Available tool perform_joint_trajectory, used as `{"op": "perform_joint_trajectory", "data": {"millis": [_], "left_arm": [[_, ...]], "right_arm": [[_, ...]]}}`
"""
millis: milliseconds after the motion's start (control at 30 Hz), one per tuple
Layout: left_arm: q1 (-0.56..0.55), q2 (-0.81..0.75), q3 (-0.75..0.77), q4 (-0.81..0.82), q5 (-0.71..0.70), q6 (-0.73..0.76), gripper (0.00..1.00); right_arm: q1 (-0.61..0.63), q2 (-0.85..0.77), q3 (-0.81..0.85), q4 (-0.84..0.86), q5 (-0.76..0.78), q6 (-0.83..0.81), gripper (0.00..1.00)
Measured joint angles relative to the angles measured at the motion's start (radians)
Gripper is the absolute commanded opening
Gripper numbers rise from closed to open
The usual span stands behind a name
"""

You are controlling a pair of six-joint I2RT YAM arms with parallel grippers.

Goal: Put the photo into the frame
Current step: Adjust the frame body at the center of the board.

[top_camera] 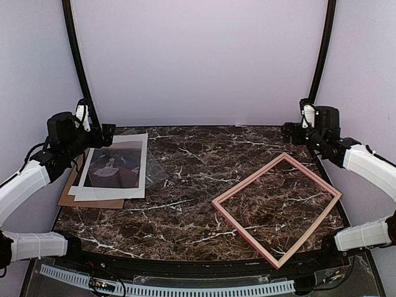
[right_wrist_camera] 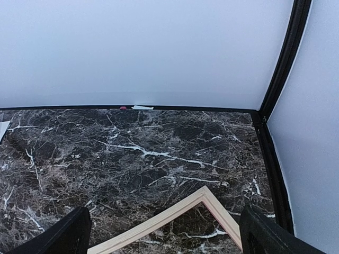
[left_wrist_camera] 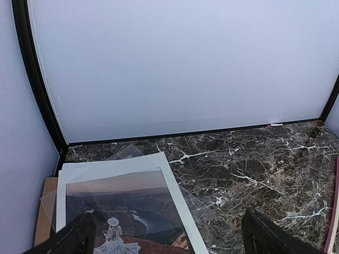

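The photo (top_camera: 115,166) lies face up at the table's left on a stack, white border round a dark scene with a small figure in white (left_wrist_camera: 127,201). The frame (top_camera: 249,178), thin and pink, lies flat and empty at the right, turned like a diamond. Its far corner shows pale wood (right_wrist_camera: 154,222) in the right wrist view. My left gripper (top_camera: 102,133) hovers open short of the photo's far end (left_wrist_camera: 168,214). My right gripper (top_camera: 291,131) hangs open above the table short of the frame's far corner (right_wrist_camera: 164,211). Neither holds anything.
A brown cardboard board (top_camera: 86,201) sticks out under the photo on the left and near side. A clear sheet (top_camera: 154,170) pokes out to the photo's right (left_wrist_camera: 206,211). White walls with black posts (top_camera: 77,62) close in the back and sides.
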Motion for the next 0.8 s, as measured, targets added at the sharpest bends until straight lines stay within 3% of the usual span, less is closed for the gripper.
{"op": "perform_joint_trajectory", "data": {"millis": [500, 800], "left_arm": [[0.000, 0.000, -0.009, 0.017, 0.024, 0.000, 0.99], [0.000, 0.000, -0.009, 0.017, 0.036, 0.000, 0.99]], "right_arm": [[0.000, -0.003, 0.038, -0.131, 0.141, 0.031, 0.99], [-0.029, 0.071, 0.139, -0.352, 0.260, 0.124, 0.99]]}}
